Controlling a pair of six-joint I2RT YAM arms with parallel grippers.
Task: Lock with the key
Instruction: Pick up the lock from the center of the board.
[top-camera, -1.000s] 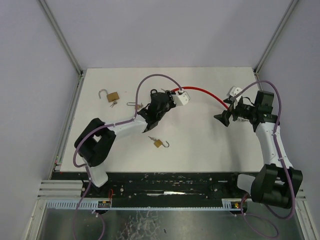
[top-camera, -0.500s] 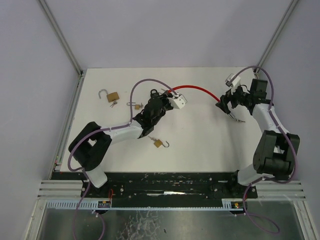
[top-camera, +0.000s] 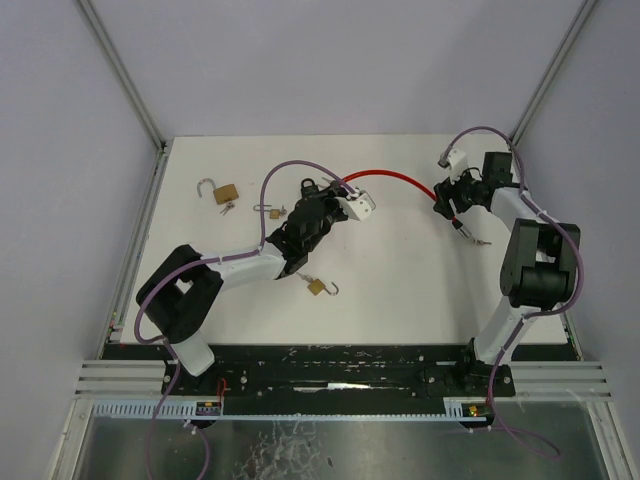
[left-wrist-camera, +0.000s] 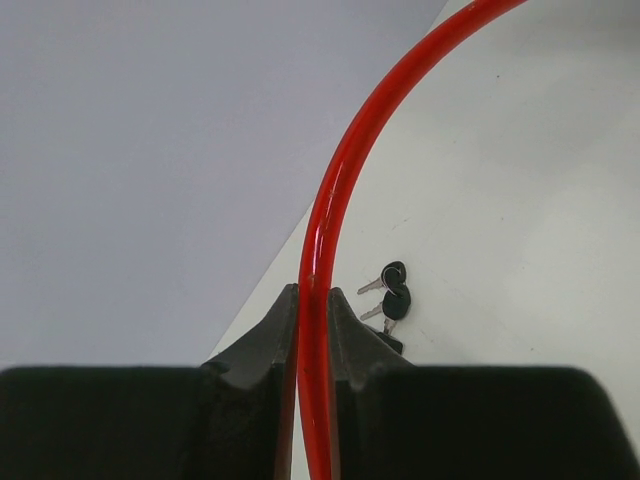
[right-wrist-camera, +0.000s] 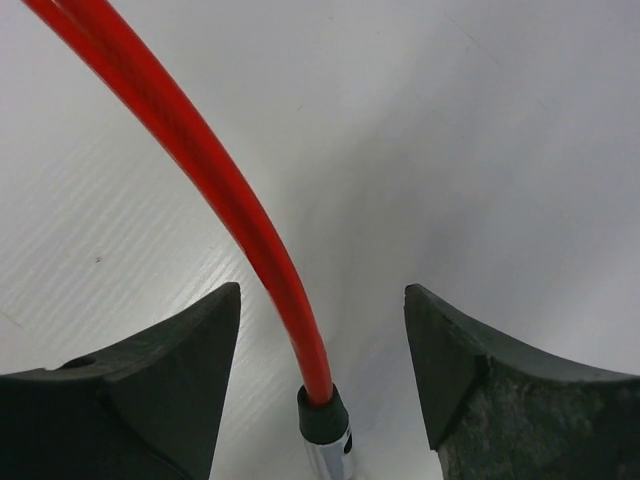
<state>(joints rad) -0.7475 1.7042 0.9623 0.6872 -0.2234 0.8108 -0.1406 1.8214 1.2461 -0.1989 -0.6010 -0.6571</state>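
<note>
Cable (left-wrist-camera: 330, 200), red, pinched in left jaws; tip (right-wrist-camera: 325, 425) between spread right jaws near edge of table (top-camera: 400, 290).

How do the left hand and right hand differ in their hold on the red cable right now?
The left hand is shut on the red cable, pinching it. The right hand is open, with its fingers clear of the cable on either side. The left hand holds along the cable's run, while the right hand sits at its black-and-metal end. In both, the cable passes between the fingers.
</note>
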